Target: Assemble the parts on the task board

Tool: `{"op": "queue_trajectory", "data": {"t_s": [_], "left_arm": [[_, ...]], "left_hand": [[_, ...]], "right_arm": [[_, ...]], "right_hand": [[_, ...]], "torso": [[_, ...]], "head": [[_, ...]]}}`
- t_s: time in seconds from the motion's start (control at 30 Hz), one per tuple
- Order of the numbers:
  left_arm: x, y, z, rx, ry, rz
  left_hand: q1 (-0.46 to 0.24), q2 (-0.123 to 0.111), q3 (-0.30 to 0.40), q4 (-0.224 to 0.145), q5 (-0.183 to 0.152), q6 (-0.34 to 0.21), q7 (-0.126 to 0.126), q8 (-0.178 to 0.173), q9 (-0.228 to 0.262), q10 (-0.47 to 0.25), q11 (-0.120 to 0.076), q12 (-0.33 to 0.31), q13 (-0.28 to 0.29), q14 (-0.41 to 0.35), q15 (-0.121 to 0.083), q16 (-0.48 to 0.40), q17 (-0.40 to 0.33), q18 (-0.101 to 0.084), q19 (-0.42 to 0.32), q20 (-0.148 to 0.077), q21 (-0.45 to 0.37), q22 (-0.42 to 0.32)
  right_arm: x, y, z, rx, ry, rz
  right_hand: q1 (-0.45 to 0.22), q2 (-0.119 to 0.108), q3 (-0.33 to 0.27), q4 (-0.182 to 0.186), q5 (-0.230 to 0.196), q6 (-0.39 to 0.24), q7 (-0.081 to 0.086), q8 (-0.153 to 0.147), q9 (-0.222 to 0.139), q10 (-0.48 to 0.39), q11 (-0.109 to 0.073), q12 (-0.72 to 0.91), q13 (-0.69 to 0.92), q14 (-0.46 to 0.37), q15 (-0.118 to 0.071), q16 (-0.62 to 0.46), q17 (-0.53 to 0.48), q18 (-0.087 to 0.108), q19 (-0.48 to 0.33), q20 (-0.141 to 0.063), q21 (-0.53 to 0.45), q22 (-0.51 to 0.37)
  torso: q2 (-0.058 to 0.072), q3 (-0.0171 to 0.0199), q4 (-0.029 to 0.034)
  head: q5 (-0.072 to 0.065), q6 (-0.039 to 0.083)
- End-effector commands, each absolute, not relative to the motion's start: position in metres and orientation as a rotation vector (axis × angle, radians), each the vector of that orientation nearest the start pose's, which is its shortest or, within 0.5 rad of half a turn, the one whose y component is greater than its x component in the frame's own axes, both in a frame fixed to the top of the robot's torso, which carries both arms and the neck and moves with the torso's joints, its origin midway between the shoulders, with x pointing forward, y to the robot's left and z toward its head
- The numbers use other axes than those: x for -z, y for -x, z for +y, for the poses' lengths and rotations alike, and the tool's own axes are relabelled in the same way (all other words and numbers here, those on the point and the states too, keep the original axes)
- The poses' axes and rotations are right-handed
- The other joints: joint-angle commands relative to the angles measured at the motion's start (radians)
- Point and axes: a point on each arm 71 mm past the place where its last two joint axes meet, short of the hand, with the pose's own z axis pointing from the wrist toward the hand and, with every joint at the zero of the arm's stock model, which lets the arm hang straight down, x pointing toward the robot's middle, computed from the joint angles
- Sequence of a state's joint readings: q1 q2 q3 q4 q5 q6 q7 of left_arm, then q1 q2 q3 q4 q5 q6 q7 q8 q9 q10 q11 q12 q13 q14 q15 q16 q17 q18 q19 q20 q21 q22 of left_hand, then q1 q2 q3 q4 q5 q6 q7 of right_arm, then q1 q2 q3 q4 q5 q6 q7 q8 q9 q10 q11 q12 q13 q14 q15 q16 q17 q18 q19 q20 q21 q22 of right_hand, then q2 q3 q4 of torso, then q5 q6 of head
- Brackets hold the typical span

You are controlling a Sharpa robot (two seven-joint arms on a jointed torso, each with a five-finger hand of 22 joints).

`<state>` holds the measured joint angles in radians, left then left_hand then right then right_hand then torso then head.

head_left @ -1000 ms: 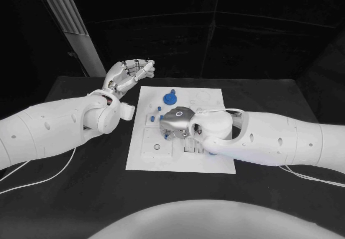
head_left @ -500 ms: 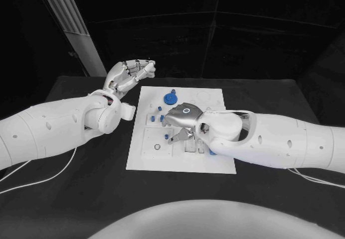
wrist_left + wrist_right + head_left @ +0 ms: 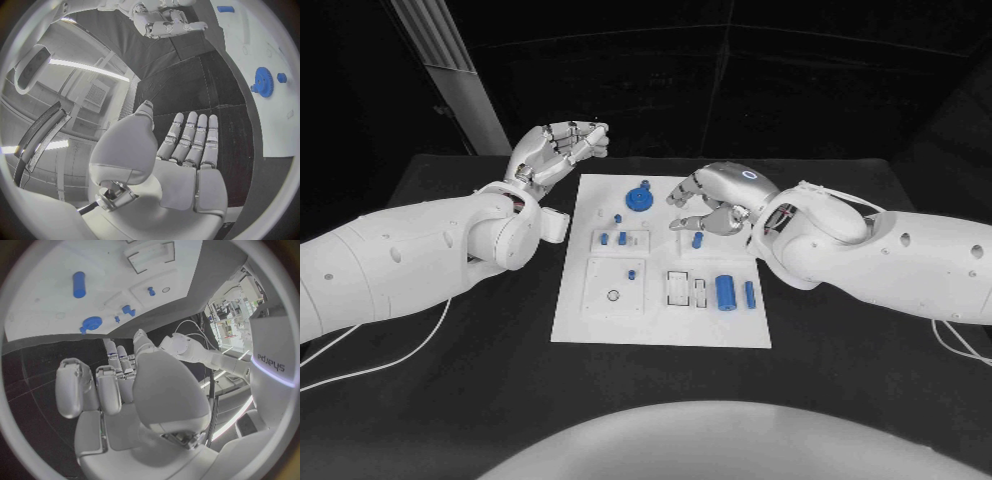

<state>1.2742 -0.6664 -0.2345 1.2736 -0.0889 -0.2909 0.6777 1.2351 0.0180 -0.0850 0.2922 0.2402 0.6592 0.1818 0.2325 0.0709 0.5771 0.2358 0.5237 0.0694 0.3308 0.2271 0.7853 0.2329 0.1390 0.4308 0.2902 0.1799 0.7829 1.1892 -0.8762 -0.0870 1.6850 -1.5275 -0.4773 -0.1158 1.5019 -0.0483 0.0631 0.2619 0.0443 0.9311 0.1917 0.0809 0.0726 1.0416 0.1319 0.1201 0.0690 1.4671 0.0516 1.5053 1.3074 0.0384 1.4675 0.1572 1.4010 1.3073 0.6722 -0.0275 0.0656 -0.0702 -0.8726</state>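
The right hand [image 3: 708, 205] has lifted away from the middle of the task board [image 3: 589, 318] and now hangs over the board's far right part, near the far edge. A second ago it was low over the board's centre, covering the slots there. With it gone, two blue cylinders show near the board's right edge: the larger cylinder [image 3: 726, 292] and, just beside it on the side away from the board's centre, the thin cylinder [image 3: 749, 293]. A small blue peg [image 3: 632, 273] sits toward the board's centre. My reading is that a placing step at the centre has just ended and the hand is moving on to another part, though I cannot tell which.

The right hand's fingers [image 3: 687, 223] are curled downward; in the right wrist view they [image 3: 94, 390] bend in toward the palm with nothing visible between them, so I take the hand as partly open and empty.

The left hand [image 3: 560, 148] has not moved: it is held up off the board's far left corner, above the surface [image 3: 444, 400]. In the left wrist view its fingers [image 3: 194, 140] lie straight and side by side, holding nothing.

The blue gear [image 3: 640, 198] rests near the board's far edge, between the two hands, with small blue parts [image 3: 613, 238] just nearer the board's centre
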Motion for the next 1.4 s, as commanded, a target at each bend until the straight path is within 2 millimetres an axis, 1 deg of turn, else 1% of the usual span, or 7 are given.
{"op": "queue_trajectory", "data": {"t_s": [0.03, 0.1, 0.17, 0.3, 0.8, 1.0, 1.4], "left_arm": [[0.189, -0.517, 0.192, 1.644, 0.670, 1.191], [0.189, -0.517, 0.192, 1.643, 0.670, 1.191], [0.189, -0.517, 0.192, 1.644, 0.671, 1.191], [0.190, -0.516, 0.193, 1.644, 0.672, 1.192], [0.190, -0.516, 0.195, 1.638, 0.674, 1.191], [0.190, -0.516, 0.195, 1.640, 0.674, 1.191], [0.190, -0.516, 0.195, 1.639, 0.675, 1.192]], "left_hand": [[0.000, 0.007, -0.008, 0.000, 0.004, -0.009, 0.087, 0.006, -0.001, -0.007, -0.003, 0.006, -0.002, -0.007, -0.002, 0.005, -0.001, -0.021, 0.003, 0.000, -0.003, -0.001], [0.000, 0.007, -0.008, 0.000, 0.004, -0.009, 0.087, 0.006, -0.001, -0.007, -0.003, 0.006, -0.002, -0.007, -0.002, 0.005, -0.001, -0.021, 0.003, 0.000, -0.003, -0.001], [0.000, 0.007, -0.008, 0.000, 0.004, -0.009, 0.087, 0.006, -0.001, -0.007, -0.003, 0.006, -0.002, -0.007, -0.002, 0.005, -0.001, -0.021, 0.003, 0.000, -0.003, -0.001], [0.000, 0.008, -0.009, 0.000, 0.004, -0.010, 0.087, 0.007, -0.001, -0.008, -0.003, 0.007, -0.002, -0.007, -0.002, 0.005, -0.002, -0.021, 0.004, 0.000, -0.004, -0.002], [0.000, 0.008, -0.009, 0.000, 0.004, -0.010, 0.087, 0.007, -0.001, -0.008, -0.003, 0.007, -0.002, -0.007, -0.002, 0.006, -0.003, -0.021, 0.004, 0.000, -0.004, -0.002], [0.000, 0.008, -0.009, 0.000, 0.004, -0.010, 0.087, 0.007, -0.001, -0.008, -0.003, 0.007, -0.002, -0.007, -0.002, 0.006, -0.003, -0.021, 0.004, 0.000, -0.004, -0.002], [0.000, 0.009, -0.011, 0.000, 0.004, -0.011, 0.087, 0.008, -0.001, -0.010, -0.003, 0.009, -0.002, -0.008, -0.002, 0.008, -0.005, -0.021, 0.004, 0.000, -0.005, -0.003]], "right_arm": [[0.178, -0.447, -0.180, -0.825, 0.109, 1.531], [0.179, -0.449, -0.184, -0.803, 0.125, 1.536], [0.180, -0.451, -0.187, -0.779, 0.149, 1.541], [0.186, -0.455, -0.187, -0.697, 0.198, 1.587], [0.205, -0.457, -0.184, -0.547, 0.239, 1.740], [0.212, -0.457, -0.182, -0.474, 0.265, 1.784], [0.221, -0.457, -0.178, -0.402, 0.297, 1.831]], "right_hand": [[0.009, -0.003, -0.001, 0.000, 0.003, -0.012, -0.001, -0.009, -0.003, 0.001, -0.004, 0.006, -0.002, 0.070, -0.006, 0.003, 0.087, 0.005, 0.020, -0.006, 0.003, 0.190], [0.004, -0.006, -0.008, 0.005, 0.003, -0.020, -0.004, -0.013, -0.005, -0.004, -0.006, 0.005, -0.003, 0.069, -0.007, 0.001, 0.083, 0.006, 0.019, -0.008, 0.001, 0.189], [-0.003, -0.009, -0.016, 0.011, 0.002, -0.024, -0.006, -0.015, -0.005, -0.012, -0.008, 0.003, -0.004, 0.067, -0.010, -0.001, 0.075, 0.006, 0.018, -0.009, -0.001, 0.188], [-0.024, -0.013, -0.033, 0.025, 0.002, -0.027, -0.005, -0.014, -0.005, -0.026, -0.008, 0.000, -0.004, 0.065, -0.011, -0.005, 0.064, 0.008, 0.015, -0.012, -0.007, 0.185], [-0.114, -0.040, -0.065, 0.030, 0.002, -0.030, -0.002, -0.014, -0.004, -0.032, -0.006, 0.014, 0.000, 0.060, -0.009, -0.013, 0.039, 0.011, 0.008, -0.011, -0.022, 0.178], [-0.074, -0.022, -0.049, 0.018, 0.002, -0.026, -0.013, -0.010, -0.003, -0.019, -0.016, 0.026, 0.000, 0.061, -0.018, -0.012, 0.042, 0.010, 0.010, -0.017, -0.019, 0.180], [0.013, 0.022, -0.025, 0.000, 0.002, 0.022, -0.036, 0.007, 0.002, 0.032, -0.037, 0.046, -0.002, 0.066, -0.033, -0.005, 0.057, 0.008, 0.015, -0.032, -0.009, 0.184]], "torso": [[0.000, 0.0006, -0.0030], [0.001, 0.0017, -0.0050], [0.001, 0.0009, -0.0023], [0.001, 0.0022, -0.0026], [0.000, -0.0003, -0.0014], [0.000, 0.0009, -0.0015], [0.000, 0.0005, -0.0012]], "head": [[-0.008, 0.000], [-0.007, 0.000], [-0.011, 0.000], [-0.012, 0.000], [-0.017, 0.000], [-0.016, 0.000], [-0.016, 0.000]]}}
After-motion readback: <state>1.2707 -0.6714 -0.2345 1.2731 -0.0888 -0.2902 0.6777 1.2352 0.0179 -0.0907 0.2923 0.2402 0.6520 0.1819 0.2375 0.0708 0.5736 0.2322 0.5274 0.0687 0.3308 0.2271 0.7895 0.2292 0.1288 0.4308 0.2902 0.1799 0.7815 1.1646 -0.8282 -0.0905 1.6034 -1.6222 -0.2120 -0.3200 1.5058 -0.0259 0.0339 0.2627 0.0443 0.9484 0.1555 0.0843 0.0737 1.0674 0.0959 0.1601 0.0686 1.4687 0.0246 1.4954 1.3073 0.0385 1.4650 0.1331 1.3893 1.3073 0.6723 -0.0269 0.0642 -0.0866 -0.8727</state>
